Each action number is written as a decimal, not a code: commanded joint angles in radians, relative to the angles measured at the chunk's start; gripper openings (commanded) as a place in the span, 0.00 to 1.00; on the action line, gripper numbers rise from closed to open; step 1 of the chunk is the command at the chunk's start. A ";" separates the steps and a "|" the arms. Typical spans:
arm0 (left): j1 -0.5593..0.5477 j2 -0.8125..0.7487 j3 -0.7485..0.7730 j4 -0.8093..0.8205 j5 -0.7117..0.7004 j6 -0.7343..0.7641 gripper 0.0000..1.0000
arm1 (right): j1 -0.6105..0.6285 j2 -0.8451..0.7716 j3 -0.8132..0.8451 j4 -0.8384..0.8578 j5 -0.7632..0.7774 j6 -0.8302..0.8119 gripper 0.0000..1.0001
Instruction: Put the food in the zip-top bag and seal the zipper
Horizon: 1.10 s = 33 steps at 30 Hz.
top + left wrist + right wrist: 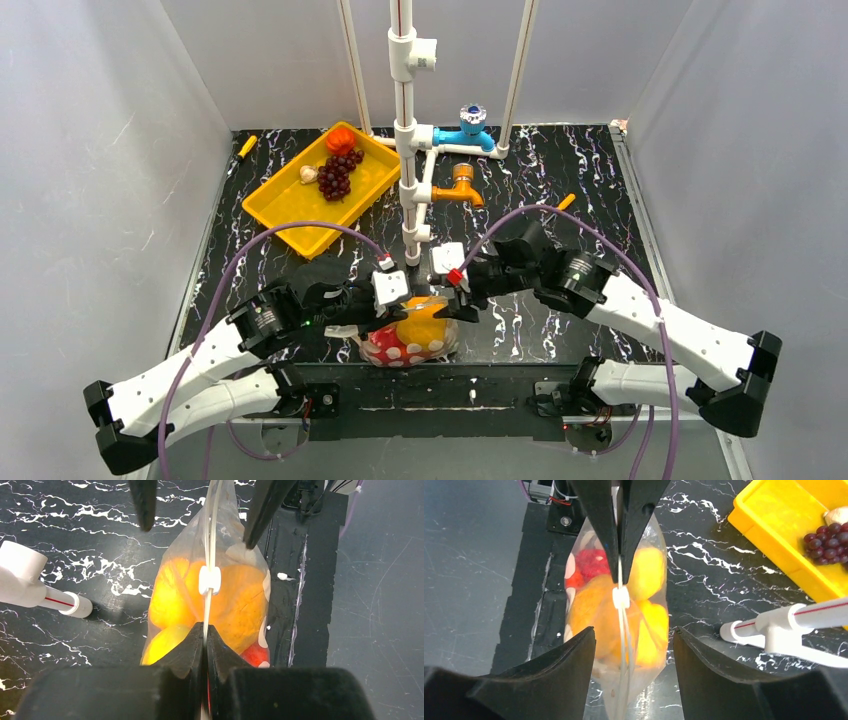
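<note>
Yellow tray (290,215) at the far left of the counter (560,180) holds dark purple grapes (335,177), a red-orange piece (341,138) and a small white piece (308,174) in the top view. So, by my judgement, not all the food is packed. The zip-top bag (410,340) stands at the near edge between the 2 arms, already bulging with orange, yellow and red pieces. Both arms reach inward with elbows out, their forearms converging so that the left pincer (405,310) and right pincer (452,305) face each other over the bag's top. In the left wrist view, the left pincer (205,630) is clenched on the zipper (211,530), which runs away as a thin upright line. A white slider (209,580) sits partway along it, above the orange food (240,600), and the far fingers stand apart on either side of the strip. In the right wrist view, the right pincer (634,640) is released, its jaws wide on both sides of the bag (649,625) without gripping it. The slider (621,598) lies between the 2 pincers, so sealing looks unfinished, though I cannot tell how much of the strip is shut.
</note>
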State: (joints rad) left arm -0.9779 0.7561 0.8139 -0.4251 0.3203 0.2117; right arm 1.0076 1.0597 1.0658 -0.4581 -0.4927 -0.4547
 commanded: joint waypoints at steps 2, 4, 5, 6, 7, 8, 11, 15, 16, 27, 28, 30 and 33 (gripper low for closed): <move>0.003 -0.024 0.024 0.045 0.019 -0.012 0.00 | 0.064 0.086 0.093 0.046 0.032 -0.073 0.62; 0.002 -0.024 0.024 0.047 0.023 -0.012 0.00 | 0.077 0.095 0.094 0.060 0.037 -0.075 0.61; 0.002 -0.024 0.023 0.049 0.023 -0.012 0.00 | 0.082 0.099 0.093 0.071 0.037 -0.074 0.59; 0.002 -0.025 0.022 0.051 0.023 -0.013 0.00 | 0.088 0.104 0.091 0.083 0.037 -0.073 0.58; 0.002 -0.024 0.021 0.053 0.024 -0.012 0.00 | 0.092 0.109 0.091 0.088 0.037 -0.073 0.55; 0.002 -0.024 0.021 0.055 0.024 -0.012 0.00 | 0.096 0.114 0.091 0.090 0.038 -0.073 0.53; 0.002 -0.024 0.021 0.058 0.024 -0.011 0.00 | 0.101 0.120 0.085 0.103 0.042 -0.072 0.45; 0.002 -0.023 0.022 0.055 0.023 -0.011 0.00 | 0.105 0.119 0.082 0.120 0.043 -0.066 0.33; 0.002 -0.023 0.022 0.055 0.022 -0.011 0.00 | 0.106 0.120 0.081 0.120 0.046 -0.066 0.30; 0.002 -0.075 0.010 -0.007 -0.126 -0.016 0.00 | 0.090 0.043 0.012 0.050 0.142 -0.102 0.01; 0.003 -0.085 0.009 -0.022 -0.145 -0.016 0.00 | 0.073 0.021 -0.004 0.037 0.143 -0.107 0.01; 0.004 -0.103 0.008 -0.061 -0.183 -0.011 0.00 | 0.027 -0.032 -0.038 -0.003 0.141 -0.121 0.01; 0.016 -0.136 0.002 -0.111 -0.239 0.001 0.00 | -0.061 -0.118 -0.082 -0.086 0.113 -0.160 0.01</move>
State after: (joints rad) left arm -0.9779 0.6893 0.8124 -0.4483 0.1983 0.1981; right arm 1.0499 1.0544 1.0335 -0.3873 -0.4075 -0.5581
